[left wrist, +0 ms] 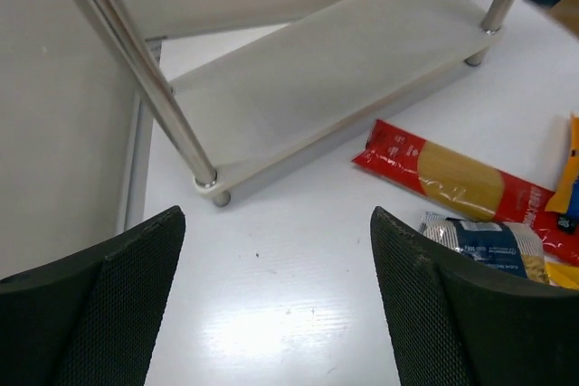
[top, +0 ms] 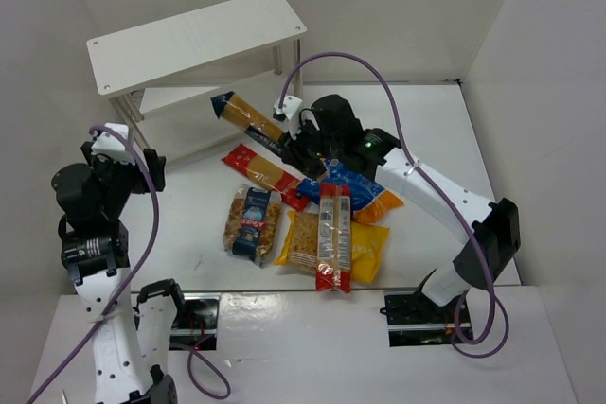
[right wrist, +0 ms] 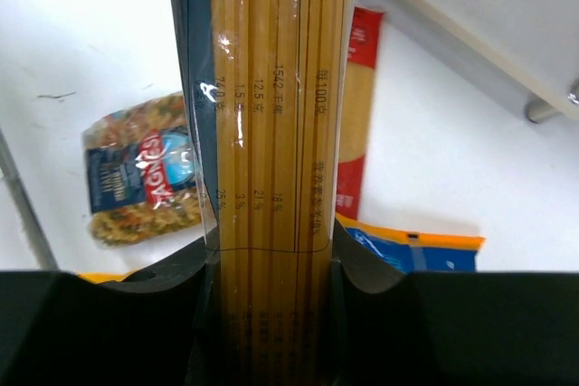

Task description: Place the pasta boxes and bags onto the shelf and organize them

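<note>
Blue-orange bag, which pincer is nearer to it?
Right. The right pincer, gripping a spaghetti pack, is just beside the blue-orange bag; the left pincer is far off to the left.

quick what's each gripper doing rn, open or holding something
Left gripper: open, holding nothing.
Right gripper: closed on the tan-and-dark-blue spaghetti pack.

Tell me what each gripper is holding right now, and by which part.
The right gripper clamps the tan-and-dark-blue spaghetti pack across its width near one end; the rest sticks out ahead. The left gripper is open and empty.
</note>
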You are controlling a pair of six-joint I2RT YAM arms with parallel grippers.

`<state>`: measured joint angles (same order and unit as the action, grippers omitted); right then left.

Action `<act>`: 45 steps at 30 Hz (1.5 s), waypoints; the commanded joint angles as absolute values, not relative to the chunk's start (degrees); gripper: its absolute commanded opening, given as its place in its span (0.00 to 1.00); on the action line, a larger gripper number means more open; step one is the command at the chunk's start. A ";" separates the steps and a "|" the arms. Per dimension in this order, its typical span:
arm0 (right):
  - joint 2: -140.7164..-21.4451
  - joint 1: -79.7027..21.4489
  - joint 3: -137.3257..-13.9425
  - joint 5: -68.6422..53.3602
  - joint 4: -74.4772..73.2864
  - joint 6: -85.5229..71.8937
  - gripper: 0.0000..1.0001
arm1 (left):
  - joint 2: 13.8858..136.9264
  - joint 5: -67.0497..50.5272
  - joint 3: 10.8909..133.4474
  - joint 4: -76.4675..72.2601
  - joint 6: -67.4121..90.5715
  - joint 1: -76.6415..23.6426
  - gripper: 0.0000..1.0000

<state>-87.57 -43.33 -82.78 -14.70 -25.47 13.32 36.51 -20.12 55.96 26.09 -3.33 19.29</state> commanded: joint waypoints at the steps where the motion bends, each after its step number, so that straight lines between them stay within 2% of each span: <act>1: -85.95 -42.63 -85.76 -10.82 -14.15 12.75 0.00 | 35.86 -15.64 54.32 26.54 -8.35 19.16 0.89; 7: -94.11 -42.63 -91.74 -2.91 -17.57 10.20 0.00 | 35.86 -13.54 54.32 29.71 -9.14 19.16 0.92; 9: -95.97 -42.63 -92.90 -0.89 -18.37 9.40 0.00 | 35.86 -12.93 52.83 30.32 -9.14 19.16 0.94; 10: -97.72 -42.63 -93.94 -0.18 -18.98 8.88 0.00 | 35.25 -12.92 52.21 30.32 -9.75 19.16 1.00; 22: -104.93 -36.83 -90.53 2.45 -9.49 5.27 0.00 | 32.87 -11.34 50.36 29.27 -10.90 19.16 1.00; 33: -117.15 -36.21 -107.65 3.34 -15.29 4.57 0.00 | 31.64 -12.48 49.83 29.27 -10.81 18.63 1.00; 45: -131.57 -34.54 -129.90 -2.37 -25.40 1.32 0.00 | 32.70 -13.54 49.83 29.27 -11.34 18.63 1.00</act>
